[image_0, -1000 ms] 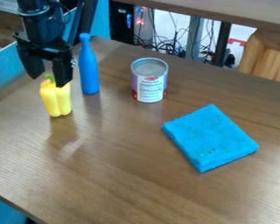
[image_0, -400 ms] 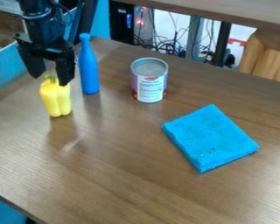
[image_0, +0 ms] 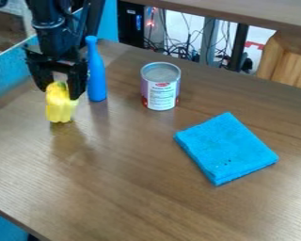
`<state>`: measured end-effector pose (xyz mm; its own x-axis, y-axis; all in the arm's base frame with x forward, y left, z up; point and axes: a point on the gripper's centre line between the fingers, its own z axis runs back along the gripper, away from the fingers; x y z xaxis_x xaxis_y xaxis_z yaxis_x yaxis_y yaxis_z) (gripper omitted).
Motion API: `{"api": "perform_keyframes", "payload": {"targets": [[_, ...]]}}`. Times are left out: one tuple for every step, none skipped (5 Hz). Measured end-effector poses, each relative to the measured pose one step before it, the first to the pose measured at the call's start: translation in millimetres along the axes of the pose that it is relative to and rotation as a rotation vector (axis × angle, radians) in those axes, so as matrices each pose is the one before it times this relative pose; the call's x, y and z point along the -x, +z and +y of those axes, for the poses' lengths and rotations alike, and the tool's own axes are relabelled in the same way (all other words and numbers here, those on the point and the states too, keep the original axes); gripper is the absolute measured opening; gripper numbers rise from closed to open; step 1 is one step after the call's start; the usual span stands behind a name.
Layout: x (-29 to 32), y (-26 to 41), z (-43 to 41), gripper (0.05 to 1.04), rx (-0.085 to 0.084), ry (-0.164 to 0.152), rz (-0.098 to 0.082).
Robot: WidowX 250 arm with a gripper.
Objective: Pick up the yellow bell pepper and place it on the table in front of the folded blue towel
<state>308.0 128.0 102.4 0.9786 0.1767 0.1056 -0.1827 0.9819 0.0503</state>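
The gripper [image_0: 60, 92] hangs at the upper left with its fingers apart, pointing down on either side of the top of a yellow bell pepper [image_0: 61, 108]. The right finger overlaps the pepper's upper right side, and the stem area is partly hidden. Close behind and to the right of the gripper stands a blue bottle [image_0: 96, 77], upright. Whether the gripper touches the bottle cannot be told.
A metal can [image_0: 161, 89] with a paper label stands upright right of the bottle. A folded blue cloth [image_0: 227, 148] lies on the brown table [image_0: 134, 188], toward the right.
The gripper has moved slightly right and lower around the pepper, its fingers still apart. The pepper has shifted and turned a little, its base now slightly higher in view.
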Motion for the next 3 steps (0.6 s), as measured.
{"api": "perform_keyframes", "payload": {"targets": [[3.4,-1.15,-0.03,1.001,-0.0004,0.0115,0.0203],[2.49,-2.52,-0.63,0.956,-0.0007,0.0197,0.0109],[0.59,-1.2,0.05,0.853,-0.0017,0.0113,-0.0029]]}}
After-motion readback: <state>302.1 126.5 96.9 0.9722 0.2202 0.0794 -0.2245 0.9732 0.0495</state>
